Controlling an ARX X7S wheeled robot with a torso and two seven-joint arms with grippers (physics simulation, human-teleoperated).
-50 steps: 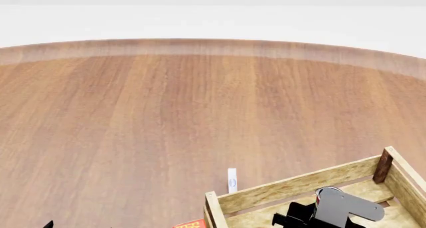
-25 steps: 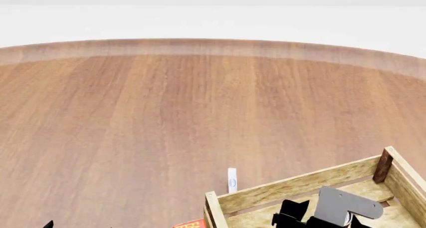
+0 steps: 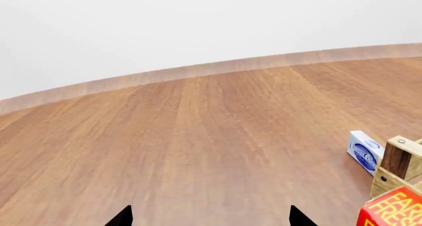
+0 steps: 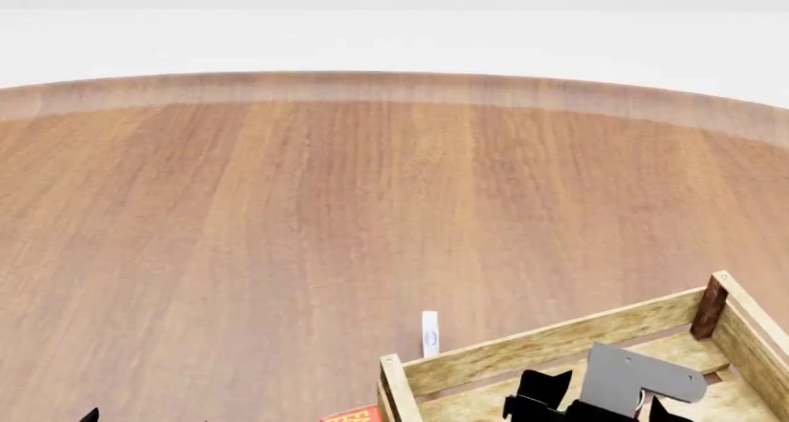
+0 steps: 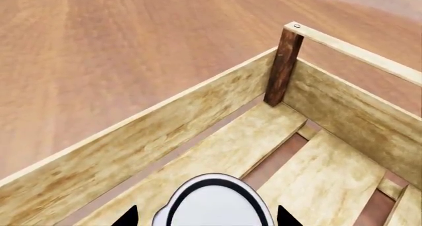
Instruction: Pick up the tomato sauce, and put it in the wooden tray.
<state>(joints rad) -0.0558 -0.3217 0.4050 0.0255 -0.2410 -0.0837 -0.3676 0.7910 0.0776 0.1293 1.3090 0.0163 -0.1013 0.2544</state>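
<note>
Right pincer (image 5: 204, 217): in the right wrist view only two dark fingertips show at the bottom edge, one on each side of a silver-white can top. They flank it closely, but contact is cut off by the frame, so I cannot tell whether they are clamped on it or apart.
Tomato sauce (image 5: 212, 202): its white top with a dark ring sits at the bottom centre of the right wrist view, over the slatted floor. It is probably carried upright so it can be set down on its base, though its red label is hidden here.
Wooden tray (image 4: 542, 350): lower right of the head view, with the right arm reaching down inside it. The can is already within its walls, near the long back wall, which suggests the placing step is nearly done.
Left pincer (image 3: 209, 218): fingertips wide apart at the bottom of the left wrist view, empty and idle over bare wood, kept away from the tray.
Red box (image 3: 392, 212): lower right of that view, just beside the tray's corner post.
Blue-and-white box (image 3: 364, 152): a little farther on, right of frame, near the same corner.
Surface (image 4: 309, 210): brown wood, running to the curved far edge at the top.
</note>
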